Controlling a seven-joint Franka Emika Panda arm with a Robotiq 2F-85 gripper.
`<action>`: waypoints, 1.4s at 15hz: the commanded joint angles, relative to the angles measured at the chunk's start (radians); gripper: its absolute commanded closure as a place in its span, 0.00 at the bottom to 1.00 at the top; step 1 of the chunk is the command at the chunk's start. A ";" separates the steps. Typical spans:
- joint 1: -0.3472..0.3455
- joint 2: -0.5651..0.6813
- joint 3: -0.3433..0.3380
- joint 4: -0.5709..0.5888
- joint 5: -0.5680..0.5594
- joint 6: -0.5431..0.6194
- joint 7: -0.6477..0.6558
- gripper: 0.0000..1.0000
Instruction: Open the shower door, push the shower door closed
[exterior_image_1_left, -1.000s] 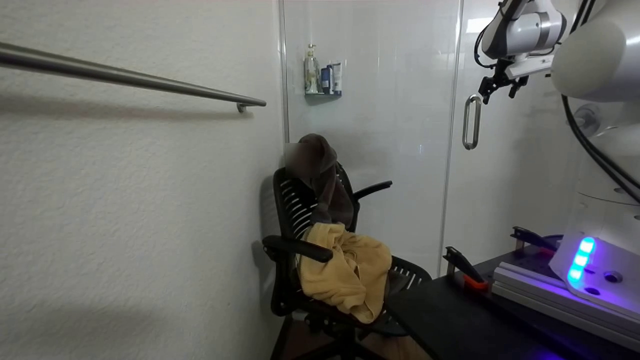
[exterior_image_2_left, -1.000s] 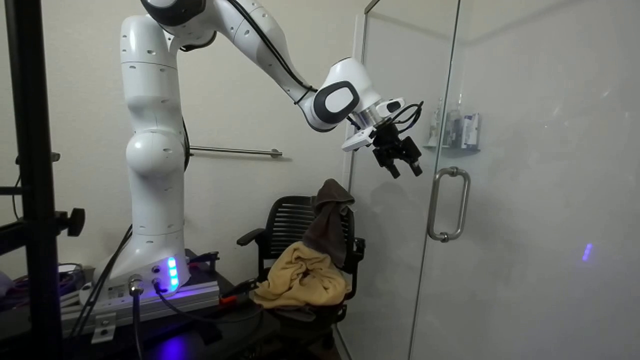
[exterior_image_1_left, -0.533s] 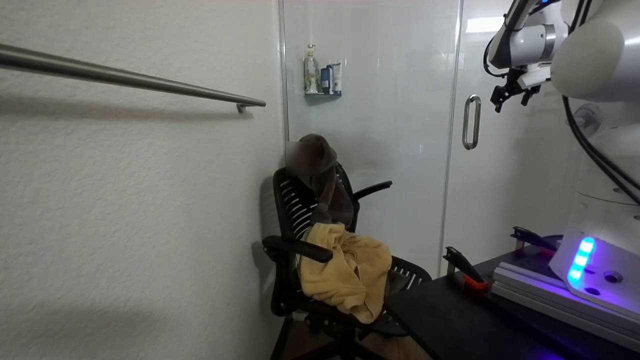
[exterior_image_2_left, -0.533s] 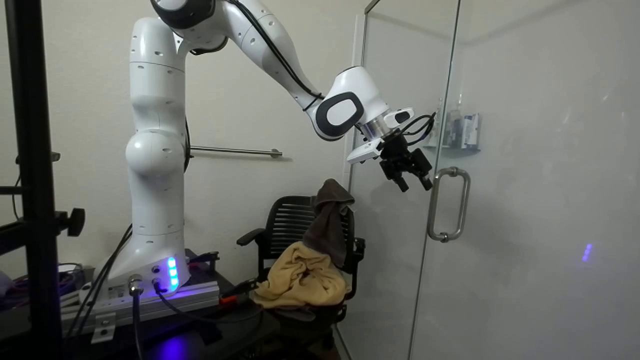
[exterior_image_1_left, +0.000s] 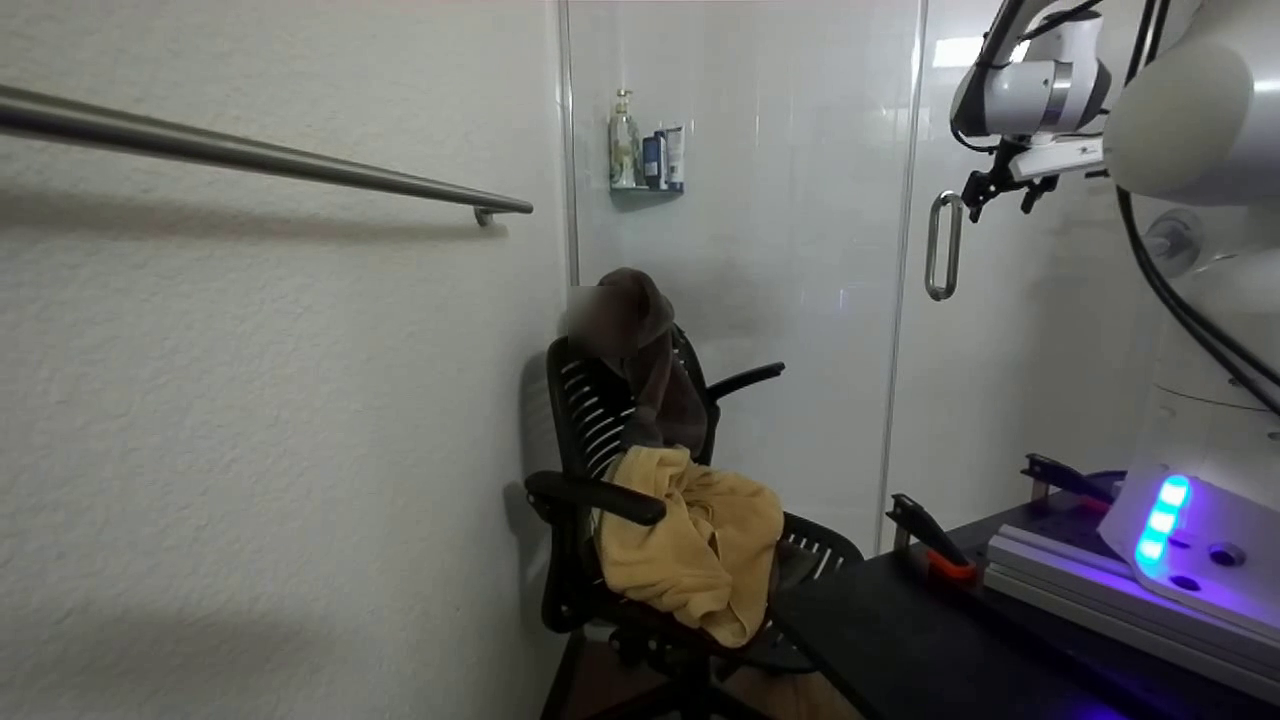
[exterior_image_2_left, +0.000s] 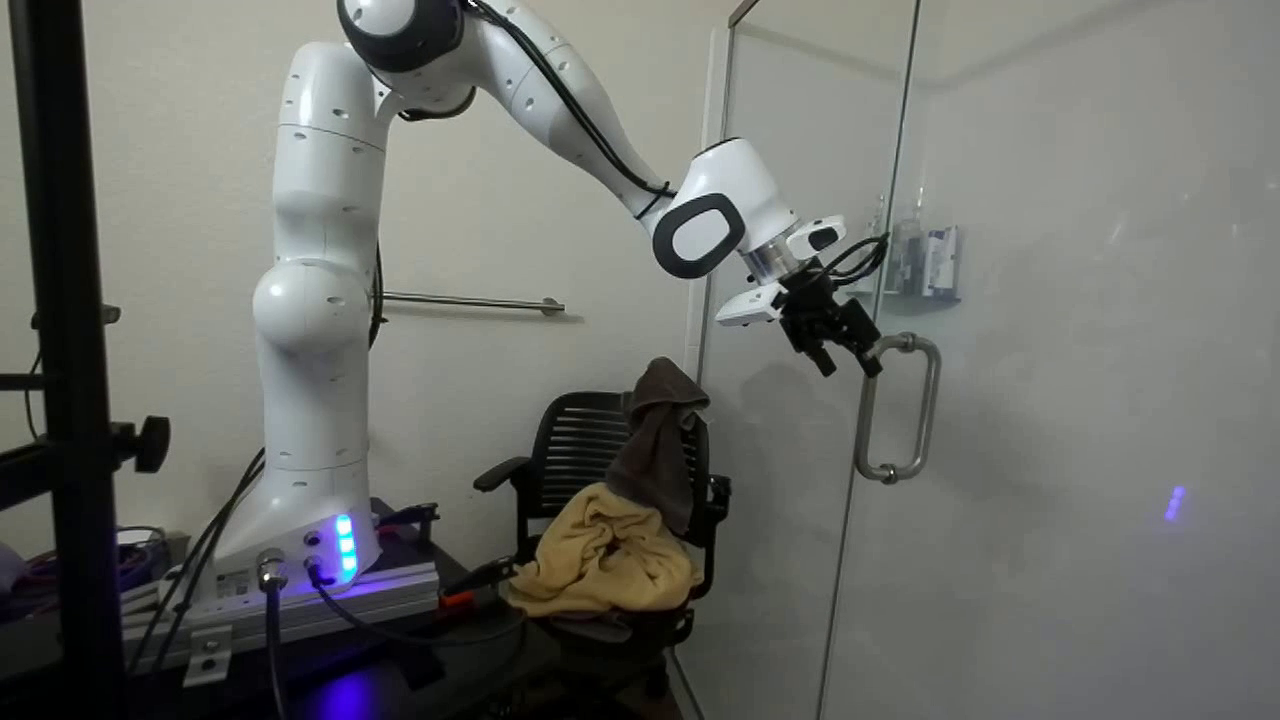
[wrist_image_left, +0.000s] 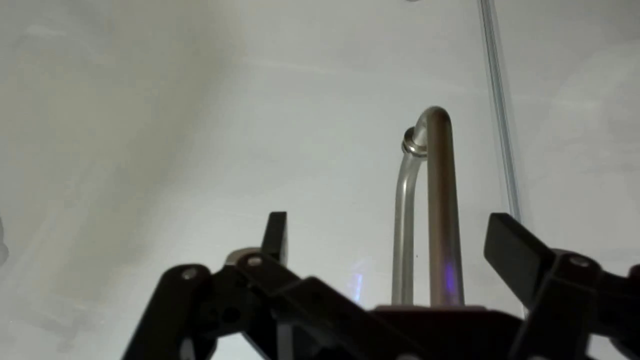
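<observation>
Shower door (exterior_image_2_left: 1060, 590) looks closed, right of the neighbouring glass panel (exterior_image_2_left: 785, 530) in both exterior views, edge lined up beside it. Arm (exterior_image_2_left: 325, 200) stands on the table (exterior_image_1_left: 900, 630), extended toward the door. Black chair (exterior_image_2_left: 580, 435) near the glass panel: yellow cloth (exterior_image_2_left: 640, 565) on it, dark brown cloth (exterior_image_2_left: 655, 450) draped over its back. Door handle (wrist_image_left: 444, 215) is an upright silver loop. Claw (exterior_image_2_left: 849, 366) tilts down by its upper end, fingers (wrist_image_left: 517, 255) apart; wrist view shows the handle across the gap. Can't tell if they touch it.
</observation>
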 joint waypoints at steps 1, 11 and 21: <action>-0.027 0.137 0.045 0.177 0.111 -0.009 -0.073 0.00; -0.005 0.238 0.056 0.291 0.104 -0.005 -0.042 0.25; 0.036 0.184 0.004 0.213 -0.152 0.005 0.196 0.90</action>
